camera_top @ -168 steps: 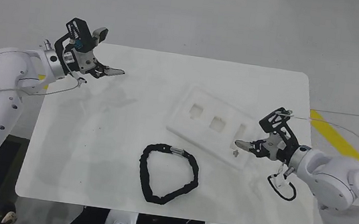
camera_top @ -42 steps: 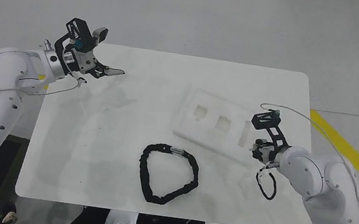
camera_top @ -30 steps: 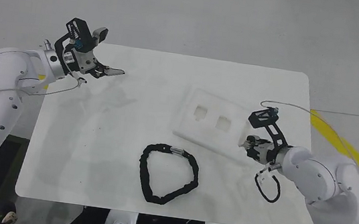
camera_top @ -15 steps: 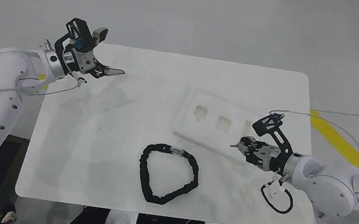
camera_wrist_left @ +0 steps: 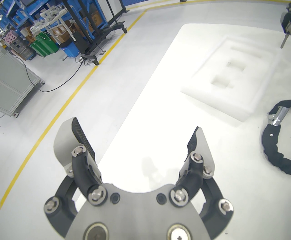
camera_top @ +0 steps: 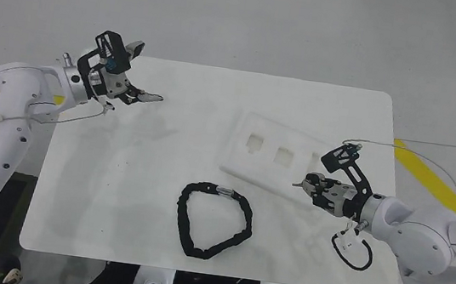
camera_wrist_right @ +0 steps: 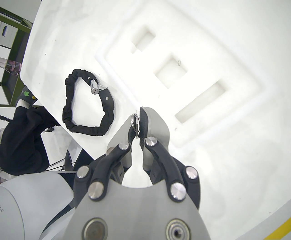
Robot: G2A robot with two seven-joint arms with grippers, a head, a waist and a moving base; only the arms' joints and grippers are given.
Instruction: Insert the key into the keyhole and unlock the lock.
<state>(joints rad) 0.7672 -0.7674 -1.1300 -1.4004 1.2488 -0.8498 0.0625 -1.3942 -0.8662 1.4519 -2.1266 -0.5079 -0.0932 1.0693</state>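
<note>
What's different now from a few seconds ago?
The right gripper dipped to the white foam tray and came back shut on the small metal key. The left gripper, open, edged slightly over the table. The black fabric-covered chain lock stayed put.

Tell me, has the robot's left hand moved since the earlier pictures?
Yes, slightly. In the top view the open left hand has edged farther in from the table's far corner, toward the white foam tray.
</note>
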